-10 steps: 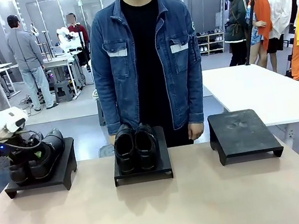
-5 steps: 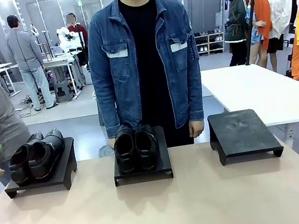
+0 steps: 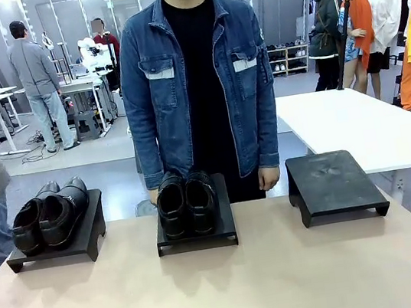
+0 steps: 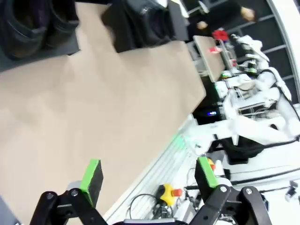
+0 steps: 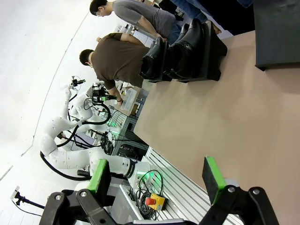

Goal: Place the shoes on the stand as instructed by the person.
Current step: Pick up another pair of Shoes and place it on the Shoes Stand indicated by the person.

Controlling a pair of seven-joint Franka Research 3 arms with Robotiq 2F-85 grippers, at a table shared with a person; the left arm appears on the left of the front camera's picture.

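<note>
Black strapped shoes (image 3: 50,216) angled; plain pair (image 3: 187,202) heels toward robot.

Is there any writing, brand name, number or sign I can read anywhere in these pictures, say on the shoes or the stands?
None can be read.
Strapped shoes on the left stand: no visible print.
Plain shoes on the middle stand: no visible print.
Right stand: bare top, only scuffs.
Person's denim jacket: pale pocket strips, no lettering legible.

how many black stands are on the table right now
3. Left black flat-topped stand carries a strapped pair of shoes, middle stand carries glossy black leather shoes, right stand is bare.
</note>
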